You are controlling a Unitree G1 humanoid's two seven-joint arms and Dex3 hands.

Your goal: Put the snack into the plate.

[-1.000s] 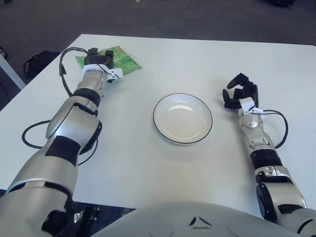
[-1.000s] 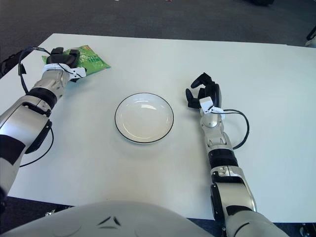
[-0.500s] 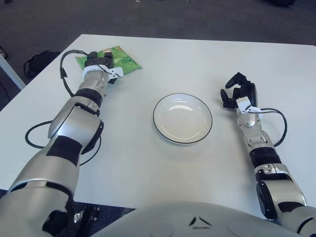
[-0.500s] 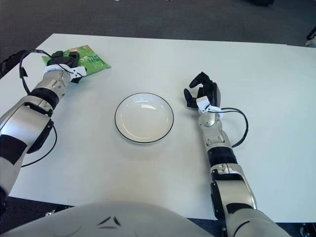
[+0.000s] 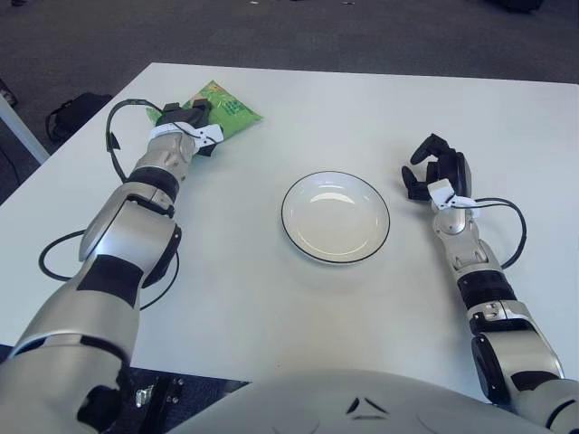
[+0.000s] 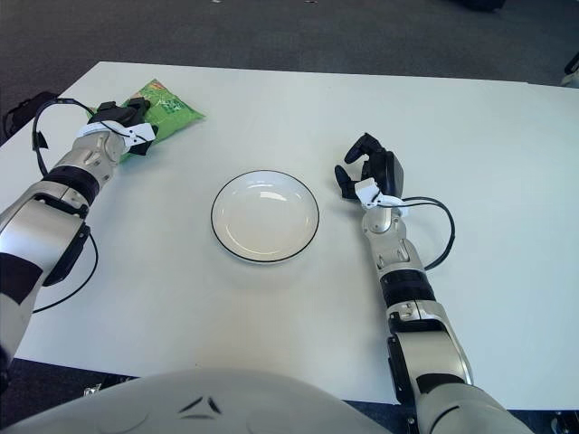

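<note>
The snack (image 5: 224,102) is a green bag lying near the table's far left corner, and it also shows in the right eye view (image 6: 166,106). My left hand (image 5: 184,120) is on the bag's near left end with its fingers closed on it, and that end is bunched and tilted up. The white plate (image 5: 335,216) with a dark rim sits empty in the middle of the table, well to the right of the bag. My right hand (image 5: 434,169) rests to the right of the plate, fingers loosely bent, holding nothing.
The white table (image 5: 271,298) ends close behind the snack and at the left. Black cables (image 5: 116,136) loop from my left wrist, and another cable (image 5: 511,217) loops by my right forearm. Dark floor lies beyond the table.
My left hand has closed on the snack and pulled its left end slightly right and toward me, so the bag now looks tilted. My right hand has drifted slightly toward the plate.
</note>
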